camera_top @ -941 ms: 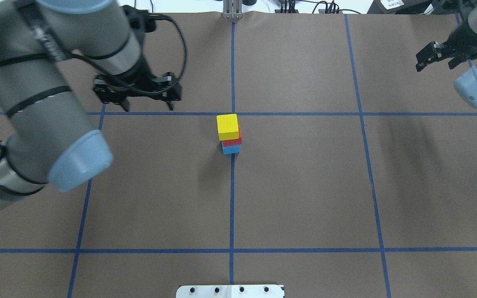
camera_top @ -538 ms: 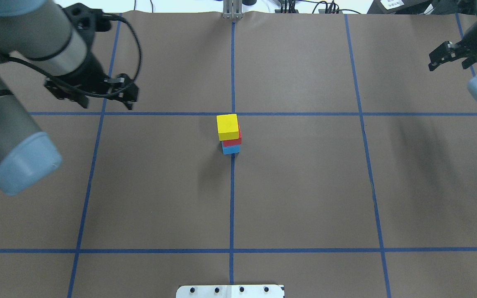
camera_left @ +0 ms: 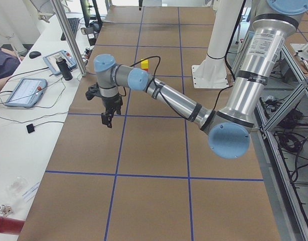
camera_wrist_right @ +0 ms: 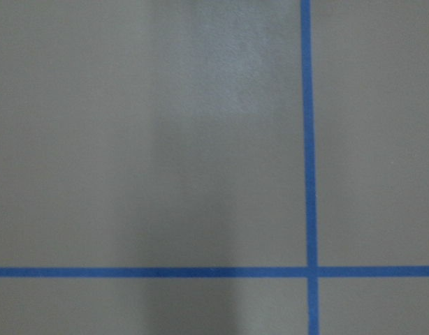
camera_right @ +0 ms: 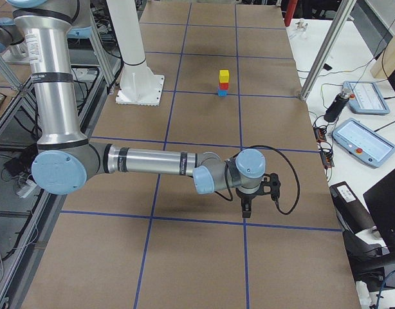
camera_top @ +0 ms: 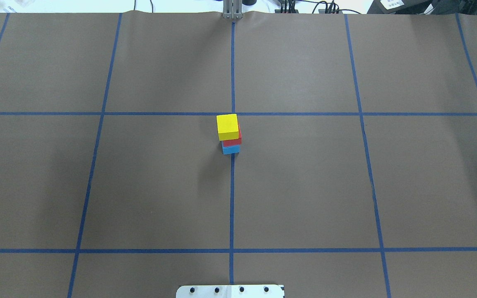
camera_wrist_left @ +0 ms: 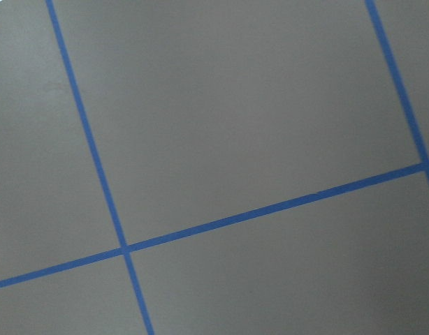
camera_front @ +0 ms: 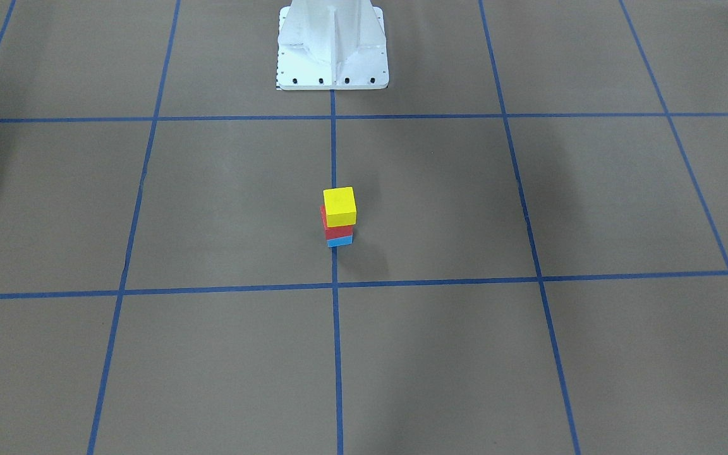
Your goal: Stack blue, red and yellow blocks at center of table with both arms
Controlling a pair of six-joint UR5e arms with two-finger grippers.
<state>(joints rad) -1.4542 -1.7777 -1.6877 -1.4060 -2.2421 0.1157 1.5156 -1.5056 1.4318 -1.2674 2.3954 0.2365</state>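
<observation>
A stack stands at the table's center, free of both arms: the yellow block on the red block on the blue block. It also shows in the front view, yellow block on top, and in the right view. My left gripper shows only in the left view, above the table's far left part. My right gripper shows in the right view and at the top edge of the left view, near the table's right end. The left one is open; I cannot tell whether the right one is open or shut. Both wrist views show only bare brown paper.
Blue tape lines divide the brown table cover. The white robot base stands at the robot's edge. A side bench with tablets and a metal post runs along the far edge.
Both arms have swung outward, the left to the left and the right to the right, and have left the overhead view. The stack has not moved.
</observation>
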